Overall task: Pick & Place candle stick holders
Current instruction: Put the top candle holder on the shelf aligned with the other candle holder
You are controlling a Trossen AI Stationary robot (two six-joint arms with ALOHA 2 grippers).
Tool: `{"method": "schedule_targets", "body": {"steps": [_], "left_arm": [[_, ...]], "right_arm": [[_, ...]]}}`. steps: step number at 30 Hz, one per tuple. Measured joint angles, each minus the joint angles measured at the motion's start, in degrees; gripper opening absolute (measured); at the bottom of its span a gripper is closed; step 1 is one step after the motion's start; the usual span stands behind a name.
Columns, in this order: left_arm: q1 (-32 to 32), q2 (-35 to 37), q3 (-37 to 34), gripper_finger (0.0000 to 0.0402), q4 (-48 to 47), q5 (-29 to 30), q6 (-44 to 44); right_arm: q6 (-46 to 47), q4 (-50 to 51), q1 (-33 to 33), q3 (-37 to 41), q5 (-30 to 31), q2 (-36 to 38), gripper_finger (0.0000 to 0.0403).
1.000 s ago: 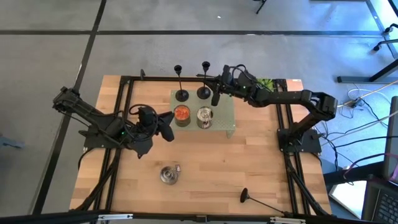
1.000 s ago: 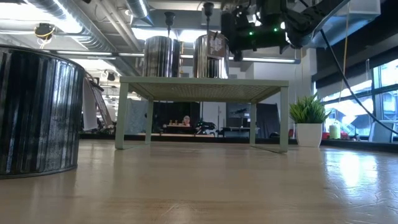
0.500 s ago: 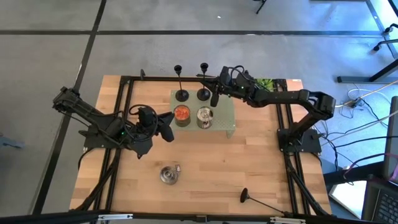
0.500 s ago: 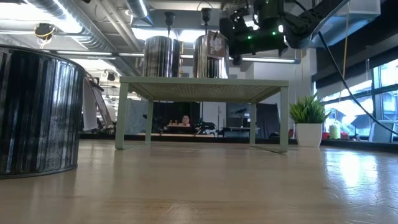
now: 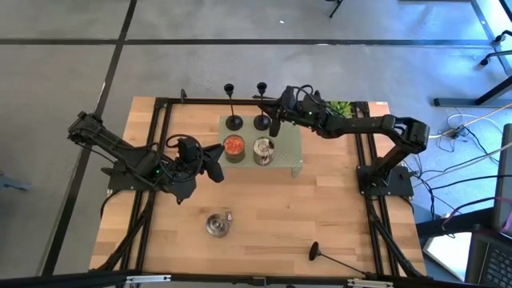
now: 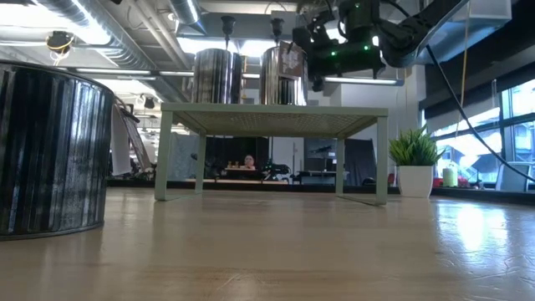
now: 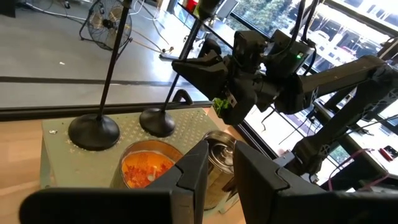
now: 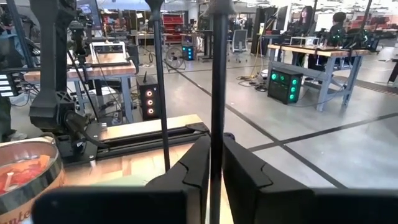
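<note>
Two candle stick holders (image 5: pixel 233 122) stand on the green rack (image 5: pixel 293 164); the right gripper (image 8: pixel 214 163) has its fingers narrow around the second holder's stem (image 8: pixel 217 93), apparently just setting it down. The third holder (image 5: pixel 314 251) lies on the wooden worktop (image 5: pixel 320 208), well apart from both pairs of fingers. The left gripper (image 7: pixel 214 168) waits nearby, empty, fingers narrowly parted, in an open workshop room.

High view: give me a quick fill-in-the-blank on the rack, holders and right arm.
1. On the green rack, ___ candle stick holders stand upright.
2. The right gripper is at the ___ of the holder nearer it.
3. The third holder lies on its ___ on the table.
4. Beside the silver can sits a can with ___ contents.

Missing: two; stem; side; orange
</note>
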State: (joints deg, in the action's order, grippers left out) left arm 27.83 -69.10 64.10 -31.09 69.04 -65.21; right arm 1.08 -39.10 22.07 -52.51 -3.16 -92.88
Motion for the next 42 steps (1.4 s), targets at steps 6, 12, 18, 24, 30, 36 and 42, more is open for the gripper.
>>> {"method": "schedule_targets", "body": {"steps": [6, 12, 18, 24, 30, 36, 42], "left_arm": [[0.0, 0.0, 0.0, 0.007, -0.05, 0.0, 0.0], [-0.11, 0.0, 0.0, 0.007, -0.42, -0.02, 0.0], [-0.93, 0.0, 0.0, 0.007, -0.44, -1.01, 0.49], [-1.16, 0.0, 0.0, 0.007, -0.42, -1.46, 0.93], [-1.16, 0.0, 0.0, 0.007, -0.42, -1.44, 1.03], [-1.16, 0.02, 0.0, 0.007, -0.42, -1.44, 1.03], [-1.16, 0.02, 0.0, 0.007, -0.39, -1.52, 1.01]], "right_arm": [[0.0, -0.06, 0.0, 0.0, 0.0, 0.02, 0.0048], [0.0, 0.13, -0.03, 0.0, -0.02, 0.02, 0.005], [0.01, 0.31, -0.03, 0.0, -0.3, 0.04, 0.0051], [0.02, 0.74, -0.03, 0.0, -0.5, 0.06, 0.0052], [0.02, 1.45, -0.05, 0.0, -0.5, 0.06, 0.0052], [0.62, 1.6, -0.03, 0.0, -1.99, 0.08, 0.0052], [1.07, 1.58, -0.05, 0.0, -4.41, 0.08, 0.0058]]}}
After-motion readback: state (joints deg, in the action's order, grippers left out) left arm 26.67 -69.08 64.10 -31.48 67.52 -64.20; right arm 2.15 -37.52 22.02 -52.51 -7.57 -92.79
